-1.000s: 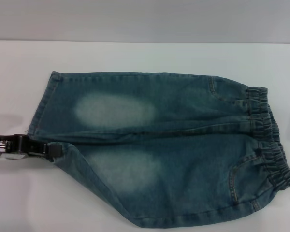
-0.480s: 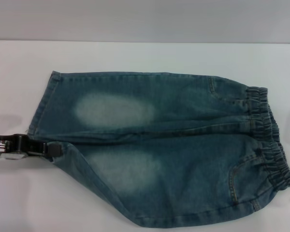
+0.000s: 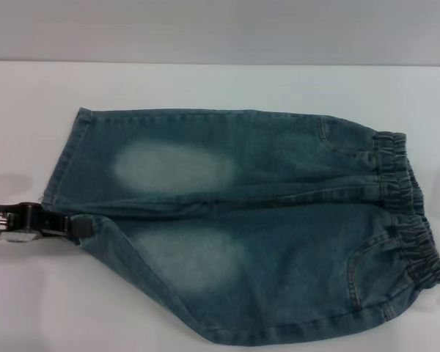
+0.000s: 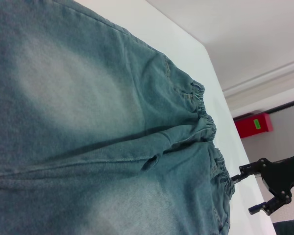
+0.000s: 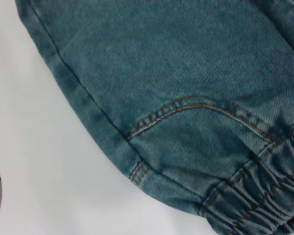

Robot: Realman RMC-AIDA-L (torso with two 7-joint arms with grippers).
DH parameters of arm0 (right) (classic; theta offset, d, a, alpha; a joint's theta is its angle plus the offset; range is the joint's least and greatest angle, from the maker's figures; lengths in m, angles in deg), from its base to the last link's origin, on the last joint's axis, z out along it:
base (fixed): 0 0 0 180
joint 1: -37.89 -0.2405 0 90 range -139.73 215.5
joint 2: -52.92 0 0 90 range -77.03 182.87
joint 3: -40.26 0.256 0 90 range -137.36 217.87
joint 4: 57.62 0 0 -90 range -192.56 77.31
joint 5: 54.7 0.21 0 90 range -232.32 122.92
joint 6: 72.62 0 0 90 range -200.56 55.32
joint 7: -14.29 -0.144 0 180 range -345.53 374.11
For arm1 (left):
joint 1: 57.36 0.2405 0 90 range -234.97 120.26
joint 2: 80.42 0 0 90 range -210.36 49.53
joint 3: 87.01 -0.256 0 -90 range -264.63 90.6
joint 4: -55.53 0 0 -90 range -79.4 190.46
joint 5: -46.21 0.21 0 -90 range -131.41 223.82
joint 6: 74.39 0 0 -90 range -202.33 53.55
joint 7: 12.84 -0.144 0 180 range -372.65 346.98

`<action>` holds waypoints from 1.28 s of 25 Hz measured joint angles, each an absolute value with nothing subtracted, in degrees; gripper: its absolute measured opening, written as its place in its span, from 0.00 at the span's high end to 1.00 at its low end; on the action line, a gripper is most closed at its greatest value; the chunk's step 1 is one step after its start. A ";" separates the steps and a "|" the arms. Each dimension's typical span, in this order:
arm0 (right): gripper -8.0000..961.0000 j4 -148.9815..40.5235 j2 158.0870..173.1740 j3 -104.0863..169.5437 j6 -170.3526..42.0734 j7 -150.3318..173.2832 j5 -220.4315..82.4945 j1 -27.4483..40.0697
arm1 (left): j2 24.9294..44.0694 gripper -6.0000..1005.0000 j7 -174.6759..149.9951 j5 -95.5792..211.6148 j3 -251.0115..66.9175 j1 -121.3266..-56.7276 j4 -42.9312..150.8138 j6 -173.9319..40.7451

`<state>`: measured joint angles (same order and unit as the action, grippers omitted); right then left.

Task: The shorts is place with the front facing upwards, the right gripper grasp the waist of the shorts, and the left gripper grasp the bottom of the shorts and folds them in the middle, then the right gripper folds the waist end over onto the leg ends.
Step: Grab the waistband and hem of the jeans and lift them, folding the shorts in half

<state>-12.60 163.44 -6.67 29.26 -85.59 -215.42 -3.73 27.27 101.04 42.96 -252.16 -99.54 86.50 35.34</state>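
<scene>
Clearly, the grasping step is in hand. At the left of the head view, the left gripper (image 3: pixel 79 229) is seen at the inner corner of the bottom of the shorts (image 3: pixel 64 158), with the near leg's hem drawn in diagonally toward it; the jaws appear to be pinching that corner, though the fold of cloth partly hides them. The shorts (image 3: pixel 242 220) are laid flat on the white table (image 3: pixel 205 84), front up, legs to the left and gathered waist (image 3: pixel 403 198) to the right. At the right edge, the right gripper (image 4: pixel 264 191) is held just beside the waistband, apart from it, its jaws spread.

For a clean fold, the waistband should be pinched at its near corner before anything is lifted, and both ends raised together. No containers are seen.
</scene>
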 joint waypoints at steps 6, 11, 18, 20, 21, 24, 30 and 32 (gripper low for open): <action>0.18 -12.85 163.67 -6.67 29.16 -85.61 -215.37 -3.62 | 27.27 0.91 101.07 42.95 -252.16 -99.54 86.33 35.35; 0.19 -12.69 164.04 -6.65 29.93 -85.61 -214.92 -3.72 | 27.34 0.91 101.11 42.95 -252.16 -99.61 86.23 35.51; 0.20 -11.38 164.66 -6.65 31.28 -85.04 -214.14 -4.25 | 27.59 0.91 101.15 42.96 -252.16 -99.76 86.19 35.59; 0.20 -10.82 164.79 -6.65 31.49 -84.98 -213.73 -4.35 | 27.60 0.91 101.16 42.96 -252.16 -99.76 86.15 35.62; 0.20 -10.61 164.85 -6.64 31.54 -84.98 -213.59 -4.35 | 27.63 0.91 101.16 42.96 -252.16 -99.75 86.12 35.63; 0.20 -10.28 165.11 -6.56 31.57 -84.82 -213.32 -4.35 | 27.68 0.91 101.16 42.95 -252.16 -99.64 86.11 35.53; 0.21 -9.41 166.11 -6.58 31.07 -83.55 -211.38 -3.98 | 27.76 0.91 101.16 42.84 -252.16 -99.56 86.11 35.40; 0.21 -9.42 166.47 -6.67 30.82 -82.93 -211.27 -3.84 | 27.78 0.90 101.16 42.80 -252.16 -99.57 86.11 35.36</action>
